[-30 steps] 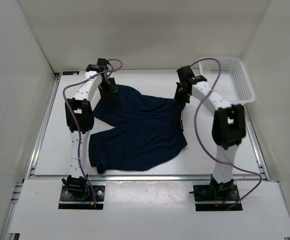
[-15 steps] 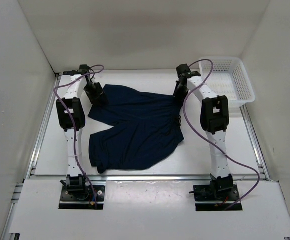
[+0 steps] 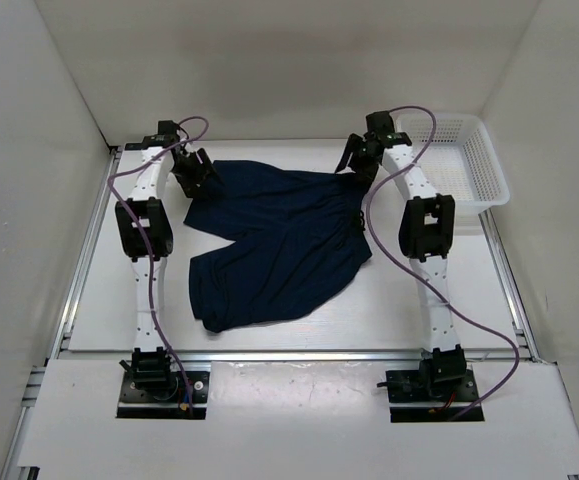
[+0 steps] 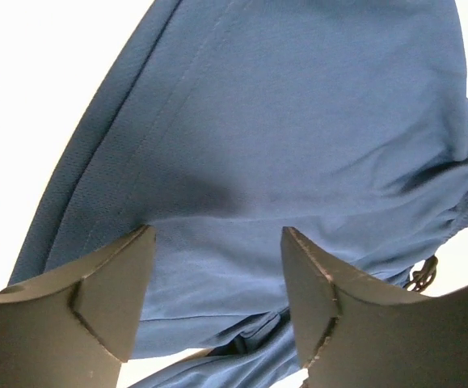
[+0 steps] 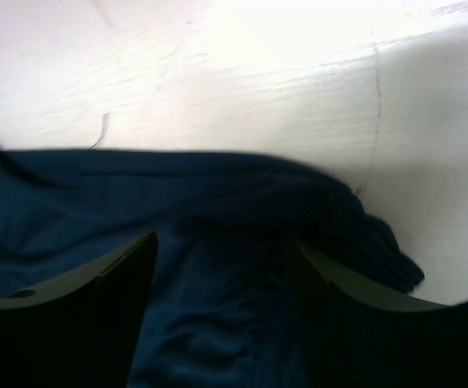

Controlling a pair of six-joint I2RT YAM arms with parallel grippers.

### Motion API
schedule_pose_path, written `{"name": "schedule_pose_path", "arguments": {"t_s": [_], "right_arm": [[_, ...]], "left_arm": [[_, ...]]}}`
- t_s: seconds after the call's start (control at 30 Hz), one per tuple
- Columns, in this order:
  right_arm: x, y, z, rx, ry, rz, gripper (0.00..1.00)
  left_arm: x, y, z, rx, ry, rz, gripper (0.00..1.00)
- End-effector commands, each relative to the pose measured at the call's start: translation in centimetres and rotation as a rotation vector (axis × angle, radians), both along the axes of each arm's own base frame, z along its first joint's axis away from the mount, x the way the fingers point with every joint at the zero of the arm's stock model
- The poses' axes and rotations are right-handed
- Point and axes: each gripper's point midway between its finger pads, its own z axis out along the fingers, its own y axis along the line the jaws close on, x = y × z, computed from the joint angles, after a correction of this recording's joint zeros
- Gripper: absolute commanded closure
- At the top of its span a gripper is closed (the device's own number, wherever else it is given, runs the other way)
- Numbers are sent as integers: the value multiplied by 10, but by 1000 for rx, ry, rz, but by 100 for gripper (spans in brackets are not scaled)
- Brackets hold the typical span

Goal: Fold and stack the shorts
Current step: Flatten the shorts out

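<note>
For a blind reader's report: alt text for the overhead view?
Dark navy shorts lie spread on a white table, the left gripper and right gripper open at their far corners. A white mesh basket stands far right.

A white flat table carries two things. A pair of dark navy soft fabric shorts lies spread on its middle, the gathered waistband at the right and the two wide legs reaching to the far left and the near left. A white plastic mesh basket stands in the far right corner, not touching the shorts
</note>
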Motion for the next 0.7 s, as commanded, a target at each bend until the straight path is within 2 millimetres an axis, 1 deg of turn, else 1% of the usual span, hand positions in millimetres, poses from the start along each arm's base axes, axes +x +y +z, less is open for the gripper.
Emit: {"name": "schedule_pose_path", "arguments": {"t_s": [0.0,0.03,0.07,0.1,0.13,0.17,0.2,0.23,0.27,0.3,0.33,0.37,0.4,0.43,0.47,0.5,0.53,0.57,0.6,0.63,0.67], "right_arm": [[-2,22,134,88,-260,110,29],[-9,28,147,85,-278,133,27],[-18,31,147,78,-273,149,25],[-30,33,178,74,-323,174,24],[-39,34,186,63,-333,182,22],[-54,38,173,47,-288,189,22],[-70,42,198,42,-332,204,22],[-80,45,201,44,-336,214,22],[-94,38,175,-5,-275,203,22],[-110,34,190,-17,-297,195,22],[-122,35,185,-26,-286,202,25],[-135,31,199,-14,-309,194,31],[-157,28,168,-24,-230,199,39],[-169,24,159,-23,-204,192,56],[-185,25,168,-8,-231,195,62],[-209,21,136,-27,-155,210,66],[-221,13,125,-46,-133,202,69],[-236,11,127,-47,-137,196,69],[-256,2,101,-66,-73,199,69],[-266,-2,94,-71,-55,200,69],[-279,-3,93,-73,-51,209,66]], "left_arm": [[16,-2,107,-14,-241,-10,23],[12,0,115,-1,-249,-3,22],[9,3,126,14,-263,5,22],[2,4,156,24,-313,10,22],[-4,6,167,42,-332,7,22],[-12,11,165,74,-311,25,22],[-24,15,193,100,-362,27,22],[-34,18,198,117,-354,37,22],[-49,22,182,148,-302,39,24],[-63,24,180,158,-275,42,27],[-80,25,196,171,-299,40,33],[-101,24,168,174,-221,24,44],[-115,23,158,194,-194,20,57],[-131,25,162,210,-200,19,79],[-143,22,150,224,-172,11,88],[-165,27,116,250,-82,12,90],[-175,26,108,246,-61,19,90],[-193,27,81,252,20,23,90],[-199,27,75,252,31,22,90],[-203,27,67,252,46,20,86],[-206,27,61,252,57,18,79]]}}
